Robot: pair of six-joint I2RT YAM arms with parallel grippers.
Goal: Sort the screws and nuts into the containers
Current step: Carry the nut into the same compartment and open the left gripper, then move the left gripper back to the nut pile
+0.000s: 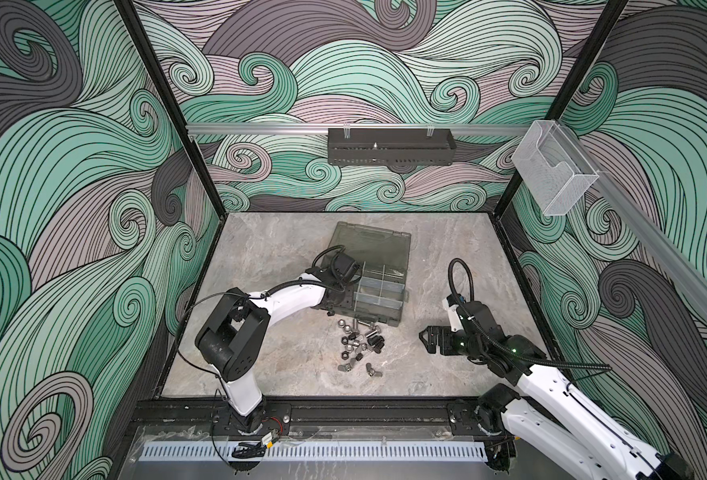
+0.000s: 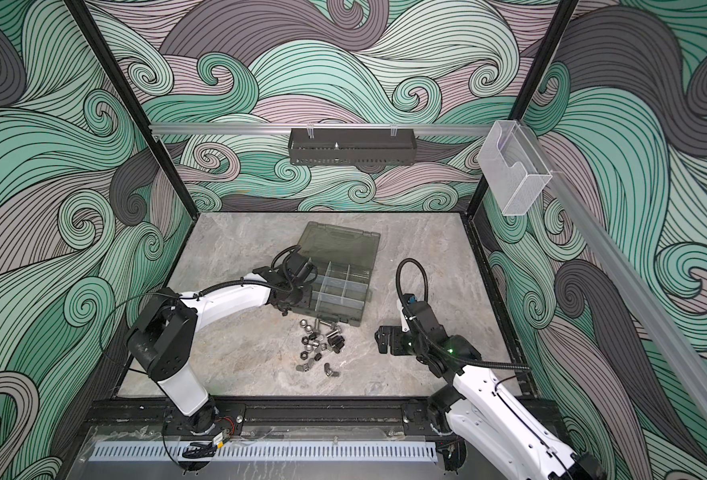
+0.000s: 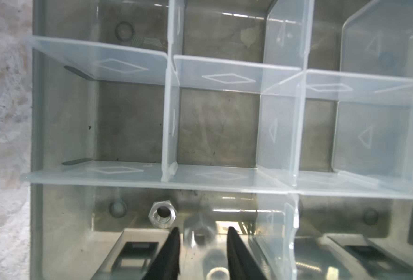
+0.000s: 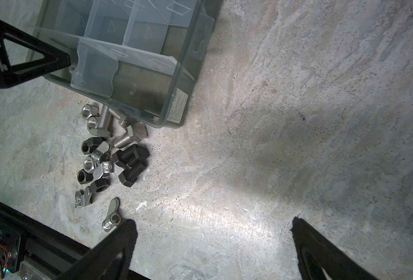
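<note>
left gripper [image 3: 202, 230] is in the smoky grey translucent plastic organiser case [image 1: 368, 245], fingers apart, nothing clamped. One silver hex nut [image 3: 162, 214] lies in a corner cell just past its tips. Loose silver and black screws and nuts [image 1: 362, 338] are piled on the grey marbled table [image 1: 260, 257] beside the case's near wall. right gripper [image 4: 212, 242] is spread wide and empty, between the pile and the table's right edge.
</note>
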